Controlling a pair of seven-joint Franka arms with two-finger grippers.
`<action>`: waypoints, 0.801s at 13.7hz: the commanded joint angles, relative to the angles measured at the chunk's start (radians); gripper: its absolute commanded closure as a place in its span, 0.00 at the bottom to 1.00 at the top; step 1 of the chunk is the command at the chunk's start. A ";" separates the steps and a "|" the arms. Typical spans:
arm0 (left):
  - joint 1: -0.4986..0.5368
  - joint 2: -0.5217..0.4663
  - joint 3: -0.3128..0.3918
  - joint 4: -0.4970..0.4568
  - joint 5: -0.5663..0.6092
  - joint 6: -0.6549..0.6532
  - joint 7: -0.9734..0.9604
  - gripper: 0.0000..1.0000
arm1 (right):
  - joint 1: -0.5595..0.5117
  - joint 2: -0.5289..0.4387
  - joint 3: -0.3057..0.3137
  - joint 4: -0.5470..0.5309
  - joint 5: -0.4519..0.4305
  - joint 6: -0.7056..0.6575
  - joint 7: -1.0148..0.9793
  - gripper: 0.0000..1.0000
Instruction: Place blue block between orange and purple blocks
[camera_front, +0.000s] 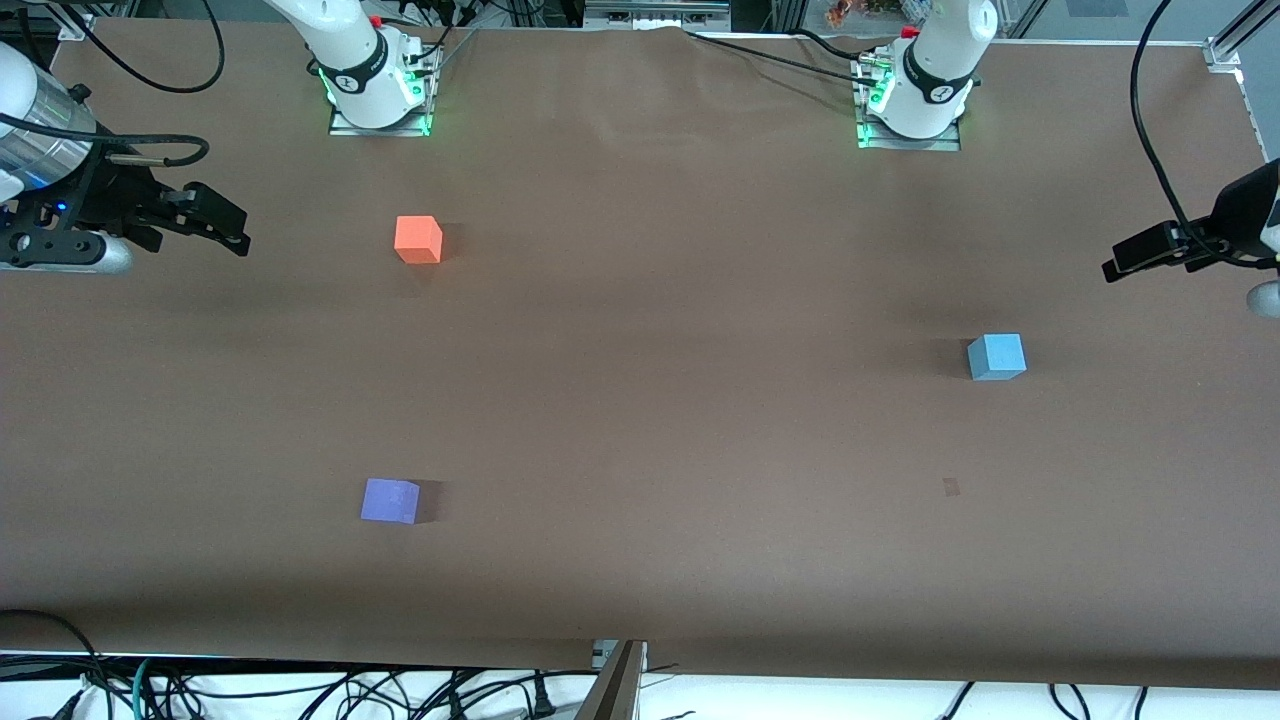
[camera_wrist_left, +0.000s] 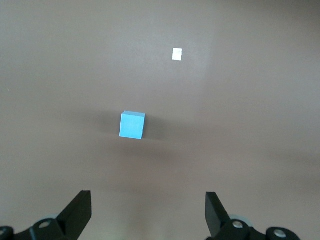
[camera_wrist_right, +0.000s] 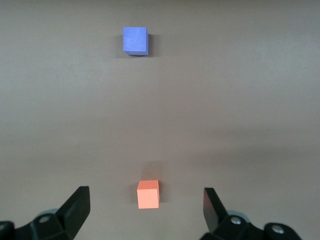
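Left hand (camera_wrist_left: 147, 212) (spread) — above blue block (camera_wrist_left: 132, 125)

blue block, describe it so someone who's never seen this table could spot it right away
On the brown table, look toward the left arm's end, where the open left end effector hangs. The blue block sits alone there, a plain light sky-blue cube. The orange block and the darker violet purple block lie toward the right arm's end.

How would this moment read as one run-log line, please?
left gripper open over table | right gripper open | blue block untouched | orange block, purple block apart
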 joint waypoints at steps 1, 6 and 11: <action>0.011 0.034 0.004 -0.054 0.019 0.034 -0.002 0.00 | 0.003 -0.002 0.002 0.017 0.003 -0.020 0.003 0.00; 0.049 0.129 0.008 -0.266 0.016 0.281 0.002 0.00 | 0.003 -0.002 0.002 0.017 0.003 -0.019 0.003 0.00; 0.049 0.230 0.011 -0.459 0.018 0.630 0.097 0.00 | 0.003 -0.002 0.002 0.017 0.001 -0.019 0.003 0.00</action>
